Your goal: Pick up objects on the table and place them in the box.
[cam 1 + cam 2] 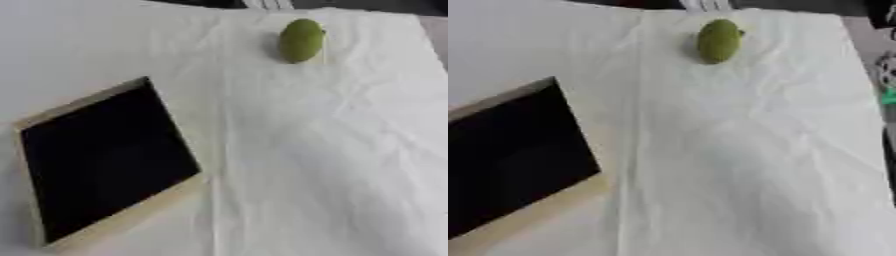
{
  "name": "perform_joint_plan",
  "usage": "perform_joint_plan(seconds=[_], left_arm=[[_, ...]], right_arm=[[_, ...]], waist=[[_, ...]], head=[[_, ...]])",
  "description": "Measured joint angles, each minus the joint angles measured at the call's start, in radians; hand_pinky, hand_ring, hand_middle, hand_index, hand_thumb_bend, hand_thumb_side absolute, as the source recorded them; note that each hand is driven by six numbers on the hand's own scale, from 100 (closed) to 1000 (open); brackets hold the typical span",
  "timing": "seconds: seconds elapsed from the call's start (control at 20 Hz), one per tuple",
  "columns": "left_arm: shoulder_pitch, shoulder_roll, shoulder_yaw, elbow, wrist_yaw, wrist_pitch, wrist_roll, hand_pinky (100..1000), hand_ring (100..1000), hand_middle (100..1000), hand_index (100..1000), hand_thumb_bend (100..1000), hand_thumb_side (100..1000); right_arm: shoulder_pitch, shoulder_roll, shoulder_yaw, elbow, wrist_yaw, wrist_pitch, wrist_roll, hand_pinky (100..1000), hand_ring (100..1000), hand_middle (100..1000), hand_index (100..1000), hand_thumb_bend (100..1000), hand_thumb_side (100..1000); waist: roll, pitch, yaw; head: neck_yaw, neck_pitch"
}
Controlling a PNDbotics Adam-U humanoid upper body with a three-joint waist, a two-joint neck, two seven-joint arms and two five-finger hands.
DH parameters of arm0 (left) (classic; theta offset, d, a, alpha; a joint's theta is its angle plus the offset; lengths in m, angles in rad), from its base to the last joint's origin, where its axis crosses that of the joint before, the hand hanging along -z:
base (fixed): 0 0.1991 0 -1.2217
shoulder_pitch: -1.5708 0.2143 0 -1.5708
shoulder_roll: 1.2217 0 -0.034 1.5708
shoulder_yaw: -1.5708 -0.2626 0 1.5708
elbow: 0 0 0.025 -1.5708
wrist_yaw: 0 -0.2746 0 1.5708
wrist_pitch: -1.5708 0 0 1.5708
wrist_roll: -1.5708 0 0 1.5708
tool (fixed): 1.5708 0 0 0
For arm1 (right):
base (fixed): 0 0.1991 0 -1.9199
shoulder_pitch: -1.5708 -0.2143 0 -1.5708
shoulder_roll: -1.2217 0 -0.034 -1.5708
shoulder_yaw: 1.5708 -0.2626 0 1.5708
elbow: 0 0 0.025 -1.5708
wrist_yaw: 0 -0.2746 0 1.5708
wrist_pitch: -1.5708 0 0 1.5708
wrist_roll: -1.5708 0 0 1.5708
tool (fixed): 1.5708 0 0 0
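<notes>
Green oval fruit (301,40) lies on its side, well apart from box (118,228).

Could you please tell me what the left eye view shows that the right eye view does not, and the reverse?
Only the left eye view shows the whole box, its near and left wooden rims included. Only the right eye view shows much of the table's right edge, with dark clutter and a small green thing beyond it. Both share the green oval fruit lying on the wrinkled white cloth towards the far side, apart from the box, whose dark inside looks empty. Neither view shows a hand.
</notes>
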Motion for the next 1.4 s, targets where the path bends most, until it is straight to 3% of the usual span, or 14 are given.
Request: perform_joint_plan(seconds=[0.5, 0.7, 0.9, 1.15, 1.4], left_arm=[[0.000, 0.000, 0.000, 0.000, 0.000, 0.000, 0.000, 506, 595, 658, 726, 448, 544], [0.000, 0.000, 0.000, 0.000, 0.000, 0.000, -0.001, 506, 595, 658, 726, 449, 544], [0.000, 0.000, -0.001, 0.000, 0.000, 0.001, -0.003, 506, 596, 657, 726, 450, 544], [0.000, 0.000, -0.007, 0.000, 0.001, 0.001, -0.008, 506, 597, 657, 726, 449, 544], [0.001, 0.000, -0.011, 0.000, 0.004, 0.001, -0.013, 506, 597, 658, 726, 449, 544]], right_arm=[[0.006, 0.009, 0.000, 0.000, 0.000, 0.006, 0.001, 735, 651, 643, 693, 304, 100], [-0.005, 0.009, 0.008, 0.000, 0.000, 0.002, 0.043, 756, 695, 688, 722, 311, 100], [-0.052, 0.009, 0.033, 0.000, 0.000, -0.010, 0.166, 781, 747, 740, 762, 313, 109], [-0.175, -0.007, 0.098, 0.020, -0.007, -0.047, 0.409, 829, 830, 822, 821, 327, 254], [-0.323, -0.039, 0.185, 0.143, -0.021, -0.120, 0.659, 859, 876, 874, 880, 407, 388]], waist=[[0.000, 0.000, 0.000], [0.000, 0.000, 0.001], [0.001, 0.000, 0.007], [0.004, 0.000, 0.017], [0.005, -0.003, 0.022]], head=[[-0.001, 0.008], [-0.001, 0.008], [-0.004, 0.009], [-0.015, 0.016], [-0.023, 0.022]])
